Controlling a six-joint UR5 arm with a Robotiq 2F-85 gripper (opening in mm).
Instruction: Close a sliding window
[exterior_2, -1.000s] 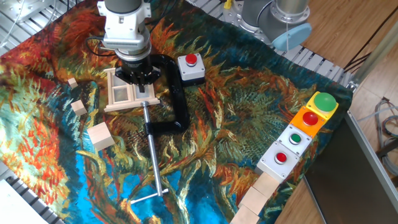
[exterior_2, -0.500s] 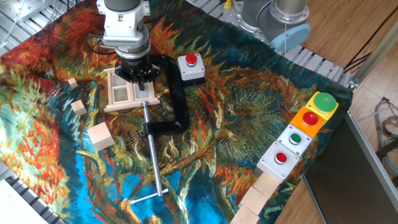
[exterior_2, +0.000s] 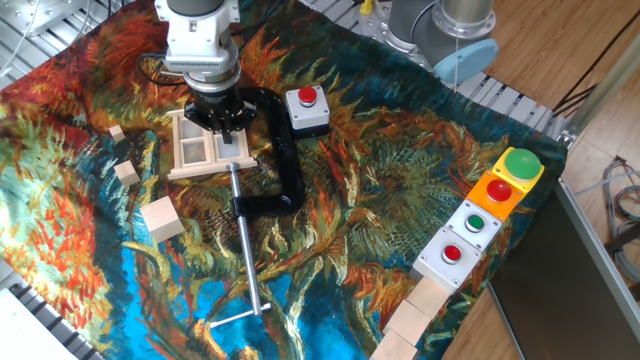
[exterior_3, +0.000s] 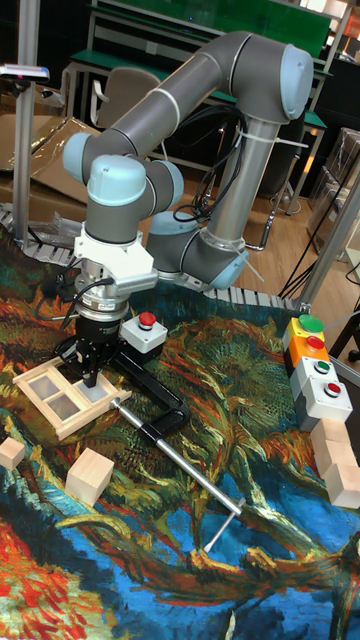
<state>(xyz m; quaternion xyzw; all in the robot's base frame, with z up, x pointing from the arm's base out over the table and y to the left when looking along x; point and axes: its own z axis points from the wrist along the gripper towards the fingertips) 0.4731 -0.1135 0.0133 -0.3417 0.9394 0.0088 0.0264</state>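
Note:
The sliding window (exterior_2: 198, 150) is a small pale wooden frame lying flat on the patterned cloth at the upper left; in the tall fixed view the window (exterior_3: 55, 393) is at the left. My gripper (exterior_2: 223, 128) points straight down over the window's right end. Its dark fingers look pressed together and their tips reach into the right pane. In the tall fixed view the gripper (exterior_3: 91, 378) stands at the frame's right edge. Nothing shows between the fingers. The gripper body hides the window's far right corner.
A black C-clamp (exterior_2: 283, 160) with a long metal rod (exterior_2: 247, 245) lies just right of the window. A grey box with a red button (exterior_2: 307, 108) sits behind it. Wooden cubes (exterior_2: 162, 219) lie to the left and front. Button boxes (exterior_2: 492, 207) line the right edge.
The gripper has stayed over the window's right end. The window frame has stayed in place.

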